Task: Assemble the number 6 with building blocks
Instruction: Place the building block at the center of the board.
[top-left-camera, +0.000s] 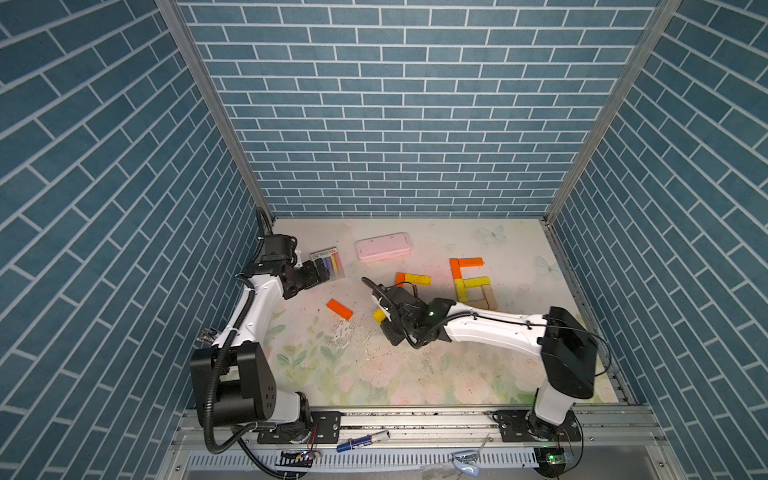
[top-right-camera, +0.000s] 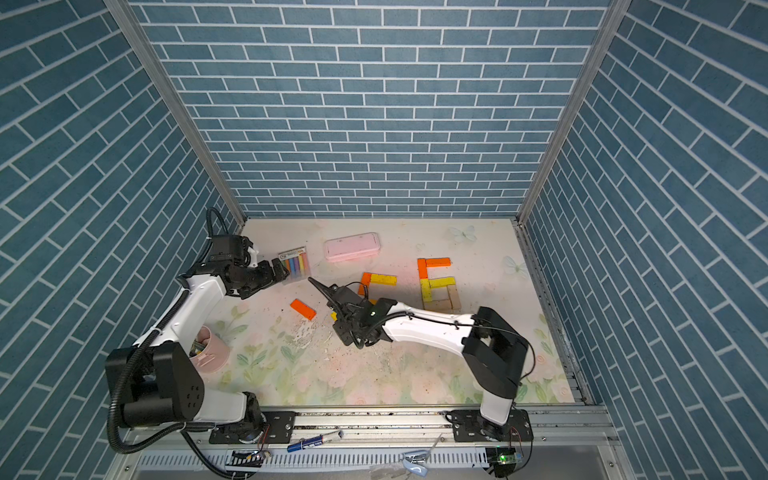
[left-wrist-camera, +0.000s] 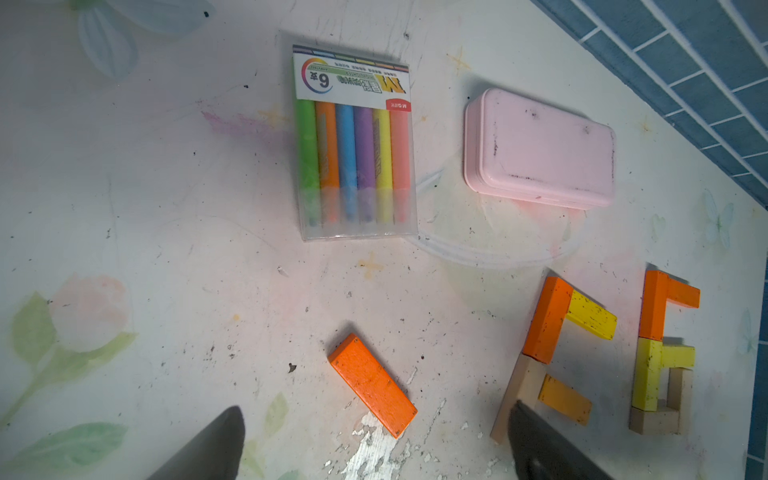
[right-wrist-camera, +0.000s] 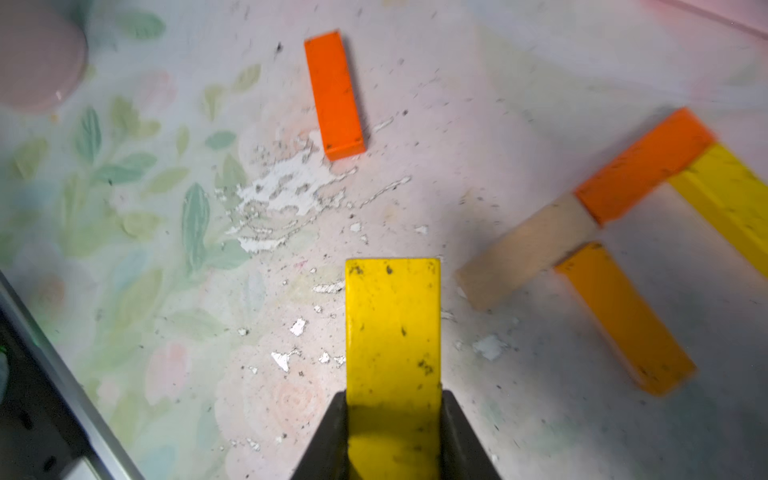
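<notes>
My right gripper (right-wrist-camera: 392, 399) is shut on one end of a yellow building block (right-wrist-camera: 392, 324), held just above the mat; in a top view the block (top-left-camera: 379, 314) shows beside the wrist. A loose orange block (top-left-camera: 340, 309) lies flat to its left. A partial figure of orange, yellow, tan and amber blocks (right-wrist-camera: 644, 166) lies close by, partly hidden under the right arm in both top views. Further right lies the number 6 (top-left-camera: 461, 289), laid in orange, yellow and tan bars. My left gripper (left-wrist-camera: 376, 409) hangs open above the mat beside the chalk pack, nothing between its fingers.
A clear pack of coloured chalks (top-left-camera: 330, 262) and a pink case (top-left-camera: 383, 246) lie at the back of the mat. A pink cup (top-right-camera: 210, 349) stands at the left near the left arm's base. Blue brick-patterned walls close in three sides.
</notes>
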